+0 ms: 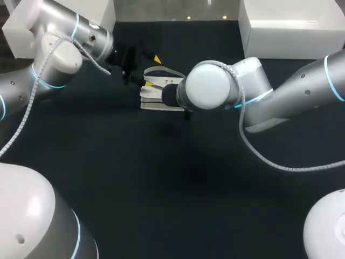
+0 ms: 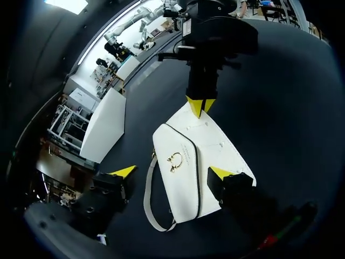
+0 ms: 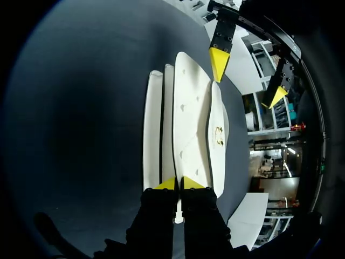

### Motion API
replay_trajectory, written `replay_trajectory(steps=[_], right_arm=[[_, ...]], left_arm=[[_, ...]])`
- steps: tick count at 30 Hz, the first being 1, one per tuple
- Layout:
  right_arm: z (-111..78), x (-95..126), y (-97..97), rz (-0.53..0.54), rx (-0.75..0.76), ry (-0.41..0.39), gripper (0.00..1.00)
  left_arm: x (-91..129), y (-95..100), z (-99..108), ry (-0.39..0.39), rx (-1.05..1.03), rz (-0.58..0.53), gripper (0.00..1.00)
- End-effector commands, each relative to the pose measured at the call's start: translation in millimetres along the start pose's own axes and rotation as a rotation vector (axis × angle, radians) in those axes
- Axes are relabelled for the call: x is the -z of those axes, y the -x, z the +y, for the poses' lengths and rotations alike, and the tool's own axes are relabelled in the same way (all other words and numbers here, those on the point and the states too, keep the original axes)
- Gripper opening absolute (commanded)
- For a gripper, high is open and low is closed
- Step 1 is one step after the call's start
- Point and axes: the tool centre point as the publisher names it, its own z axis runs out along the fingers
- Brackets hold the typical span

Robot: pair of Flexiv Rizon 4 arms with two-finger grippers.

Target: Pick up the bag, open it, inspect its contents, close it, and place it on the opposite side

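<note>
A white bag [image 1: 156,93] with a gold clasp [image 2: 175,161] stands upright on the dark table [image 1: 161,183], its strap [image 2: 151,208] looping off one end. My left gripper [image 2: 172,172] is open at the clasp end: one fingertip [image 2: 220,172] is over the bag's body and the other [image 2: 124,171] is off to the side above the table. My right gripper [image 3: 179,183] is shut on the thin edge of the bag's opposite end [image 3: 186,124]. In the head view my right wrist [image 1: 207,86] hides that gripper.
A white box [image 1: 291,24] stands at the back right of the table and another [image 1: 32,27] at the back left. The wide dark tabletop stretches toward the front.
</note>
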Motion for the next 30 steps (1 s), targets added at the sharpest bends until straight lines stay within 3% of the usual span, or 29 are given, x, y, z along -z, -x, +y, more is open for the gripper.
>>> replay_trajectory(steps=[1, 2, 6, 7, 30], right_arm=[[1.2, -2.2, -2.0, -0.004, 0.0, 0.0, 0.0], [1.2, -2.2, -2.0, -0.004, 0.0, 0.0, 0.0], [1.2, -2.2, -2.0, -0.004, 0.0, 0.0, 0.0], [1.2, -2.2, -2.0, -0.004, 0.0, 0.0, 0.0], [1.2, -2.2, -2.0, -0.004, 0.0, 0.0, 0.0]], left_arm=[[-6.4, -8.3, -2.0, 0.012, -0.005, -0.051, 0.69], [-7.6, -9.1, -2.0, 0.004, -0.005, -0.047, 0.63], [-12.9, -11.9, -1.0, 0.01, -0.007, -0.049, 0.56], [-14.8, -12.7, -0.5, 0.017, -0.012, -0.05, 0.49], [-34.0, -22.0, 15.4, 0.053, -0.028, -0.029, 0.45]])
